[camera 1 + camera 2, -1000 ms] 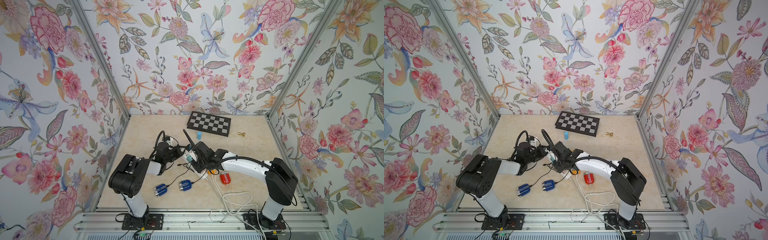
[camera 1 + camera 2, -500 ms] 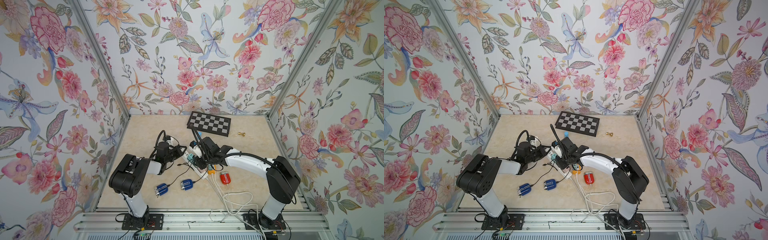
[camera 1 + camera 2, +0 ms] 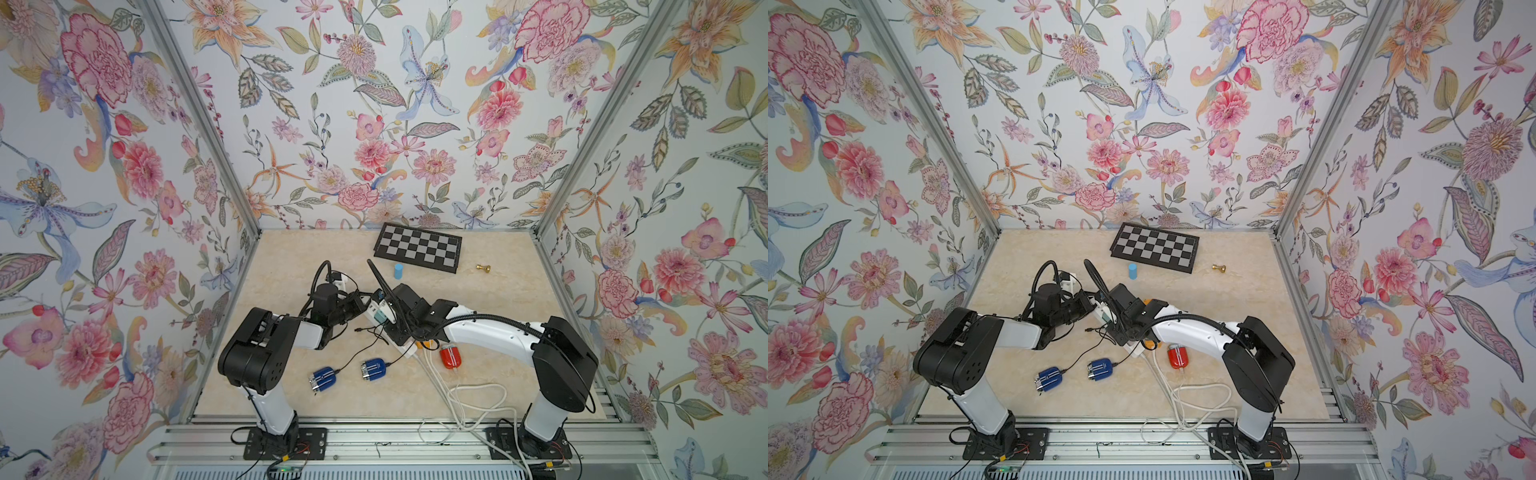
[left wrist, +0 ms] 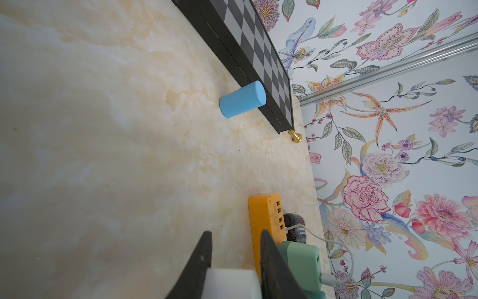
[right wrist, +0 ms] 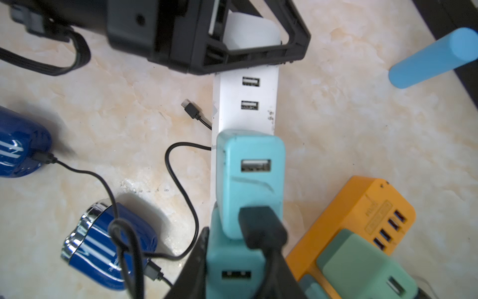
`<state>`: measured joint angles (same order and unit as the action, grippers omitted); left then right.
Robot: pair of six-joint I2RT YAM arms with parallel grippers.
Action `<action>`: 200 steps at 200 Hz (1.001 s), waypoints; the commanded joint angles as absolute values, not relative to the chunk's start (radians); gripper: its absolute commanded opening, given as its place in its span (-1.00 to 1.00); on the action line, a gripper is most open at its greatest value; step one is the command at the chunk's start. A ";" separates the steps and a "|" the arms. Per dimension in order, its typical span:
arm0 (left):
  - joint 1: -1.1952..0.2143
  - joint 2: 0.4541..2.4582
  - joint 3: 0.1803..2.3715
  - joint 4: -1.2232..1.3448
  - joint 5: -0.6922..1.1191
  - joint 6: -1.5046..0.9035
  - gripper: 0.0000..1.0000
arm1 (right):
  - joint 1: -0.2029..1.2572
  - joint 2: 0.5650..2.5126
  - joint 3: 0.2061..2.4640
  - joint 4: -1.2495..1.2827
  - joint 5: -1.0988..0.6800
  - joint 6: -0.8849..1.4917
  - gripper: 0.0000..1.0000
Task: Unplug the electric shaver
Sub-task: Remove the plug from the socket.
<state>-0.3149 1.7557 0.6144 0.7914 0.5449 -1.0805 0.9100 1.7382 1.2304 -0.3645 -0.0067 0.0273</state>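
So, power strip (image 5: 245, 108): white, flat on the beige tabletop (image 3: 291, 266), two free USB ports showing on top
Left gripper (image 4: 235, 234): clamped on the power strip's end opposite its cord, white body filling the gap between both fingers
Right gripper (image 5: 240, 240): over the power strip's charger section, fingers narrow, one on each side of the darker charger; true pinch or mere straddle impossible to tell
Light teal charger (image 5: 249, 168): seated on the power strip, one port free, black USB plug (image 5: 261, 227) pushed into the other
Darker teal charger (image 5: 232, 269): next along the power strip, partly overlapped by the light one
Near shaver (image 3: 374, 369): blue with chrome head, on the tabletop near the power strip, on the robot's left of it, black cable in its tail
Far shaver (image 3: 325, 377): same kind, further from the power strip on that side, also cabled
Loose cable end (image 5: 190, 110): black, lying just beside the power strip, in no socket
Orange hub (image 5: 362, 212): just beside the power strip on its other side, green charger (image 5: 362, 261) plugged in
Blue cylinder (image 3: 398, 271): upright, beyond the power strip's clamped end
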 commanded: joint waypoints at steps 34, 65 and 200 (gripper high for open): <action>-0.305 1.779 0.598 0.720 0.471 -1.008 -1.00 | 0.893 1.658 1.244 -0.268 -0.029 0.032 -1.00; -0.304 1.781 0.599 0.713 0.473 -1.002 -1.00 | 1.017 1.682 1.276 -0.326 0.306 -0.088 -1.00; -0.305 1.783 0.605 0.694 0.471 -0.989 -1.00 | 1.052 1.700 1.308 -0.334 0.316 -0.112 -1.00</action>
